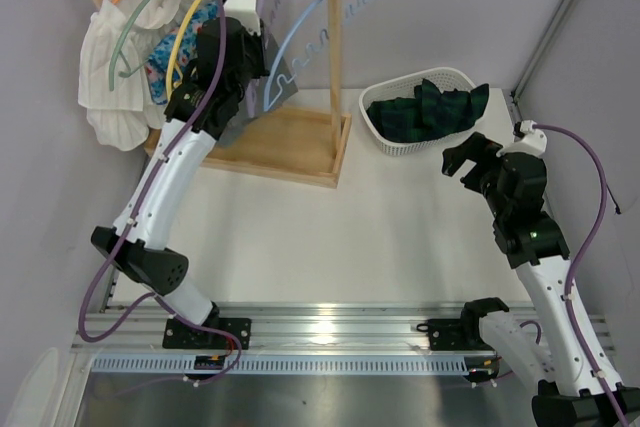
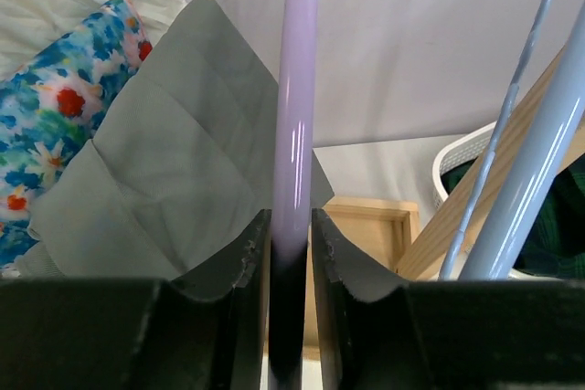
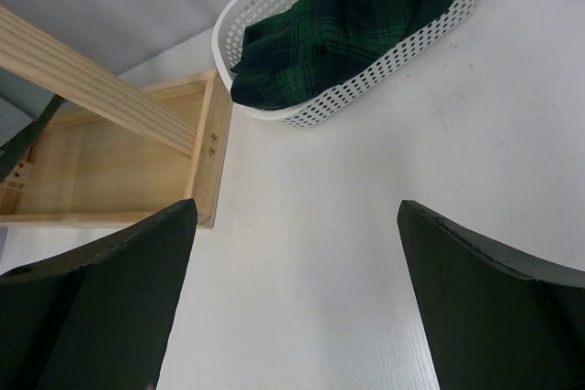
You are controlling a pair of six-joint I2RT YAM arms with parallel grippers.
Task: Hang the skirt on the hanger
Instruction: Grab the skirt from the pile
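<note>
The left gripper (image 2: 291, 235) is clamped on the lilac hanger (image 2: 297, 89), and the grey skirt (image 2: 183, 162) seems hung already. The right gripper (image 3: 292, 253) is opened wide.

I see the rack (image 1: 290, 142) back left on the table (image 1: 380, 237), the hanger (image 2: 294, 134) and skirt (image 2: 183, 162) inside it, the basket (image 1: 400, 147) with cloth (image 1: 430, 107) to its right.

The left arm (image 1: 168, 185) stretched from its base toward 12 o'clock, with the left gripper (image 2: 292, 253) raised and its jaws pinched narrow on the lavender hanger (image 2: 297, 89). The right arm (image 1: 545, 257) stood bent. The right gripper (image 3: 297, 212) was spread wide, holding nothing, and aimed toward 11 o'clock.
</note>
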